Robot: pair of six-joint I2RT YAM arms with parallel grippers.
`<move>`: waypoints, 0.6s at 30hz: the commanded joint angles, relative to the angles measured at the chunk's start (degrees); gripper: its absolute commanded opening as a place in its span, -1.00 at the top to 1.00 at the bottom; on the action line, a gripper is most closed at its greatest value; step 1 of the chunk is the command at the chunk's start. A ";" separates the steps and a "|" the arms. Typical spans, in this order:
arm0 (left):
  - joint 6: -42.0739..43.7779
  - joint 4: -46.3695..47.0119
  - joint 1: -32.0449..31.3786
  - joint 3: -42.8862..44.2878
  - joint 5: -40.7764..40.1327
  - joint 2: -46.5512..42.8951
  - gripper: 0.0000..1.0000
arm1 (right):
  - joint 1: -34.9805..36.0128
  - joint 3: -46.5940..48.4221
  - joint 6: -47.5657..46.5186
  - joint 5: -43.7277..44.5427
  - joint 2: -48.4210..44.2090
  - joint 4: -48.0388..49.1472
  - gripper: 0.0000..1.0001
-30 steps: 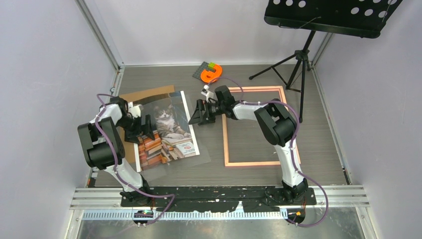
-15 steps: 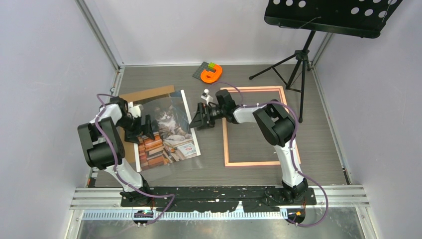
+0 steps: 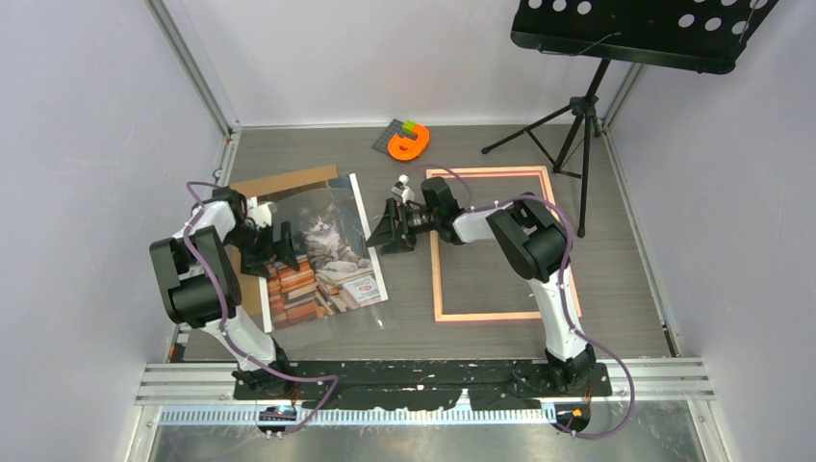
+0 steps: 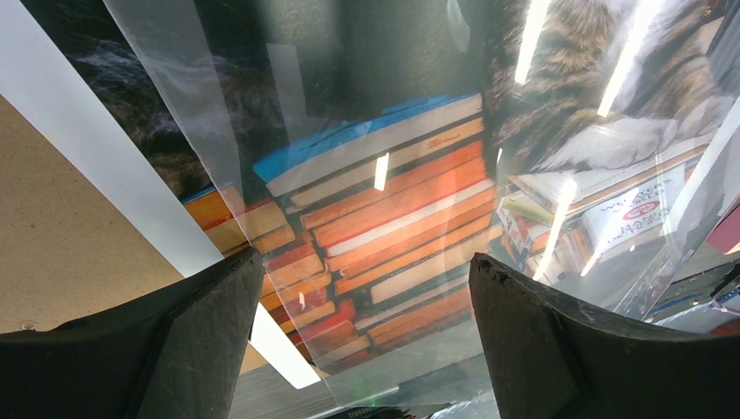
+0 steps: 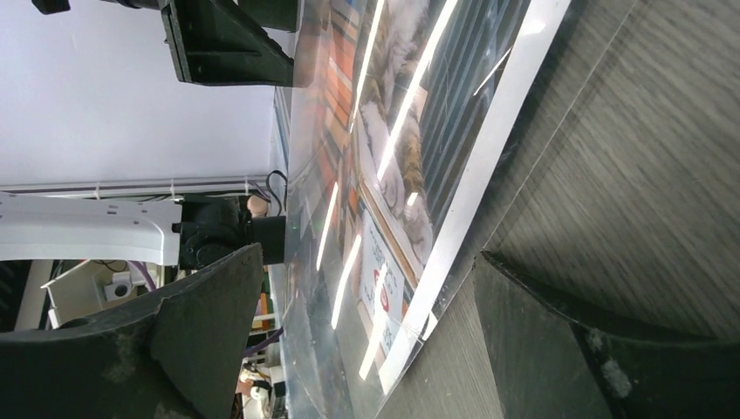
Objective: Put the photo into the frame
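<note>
At the far left a plain brown backing board (image 3: 289,180) is seen, partly covered by the photo (image 3: 332,274), which is laid flat on the table (image 3: 616,279) with a clear sheet (image 4: 401,362) spread over it (the glare streaks in both wrist views are thrown by that sheet). The left gripper (image 3: 286,247) is held low over the print's left half, its jaws spread wide with nothing caught between them; whether the fingertips touch the sheet cannot be told. Just right of the print's right border, the right gripper (image 3: 392,229) is pointed toward that edge, jaws likewise wide apart and closed on nothing. Further right the frame (image 3: 436,279) is laid flat, apart from the print, with bare table showing inside its pink rails. Little of the task is judged to be done: no hold has been taken on the print, and it is not yet lifted. The whole transfer is left: the edge is to be gripped, and the print carried rightward and set squarely inside the rails
</note>
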 commanded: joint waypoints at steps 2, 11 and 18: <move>0.71 3.77 -0.84 -1.68 6.70 2.49 -0.82 | 1.21 -0.04 6.07 -3.79 -0.08 9.88 -0.90; 0.86 3.83 -0.82 -1.69 6.90 2.37 -0.82 | 0.68 -0.63 9.69 -5.08 -0.56 14.87 -0.87; 0.87 3.86 -0.82 -1.80 6.96 2.25 -0.83 | 0.72 -1.32 13.38 -6.10 -0.46 20.14 -0.84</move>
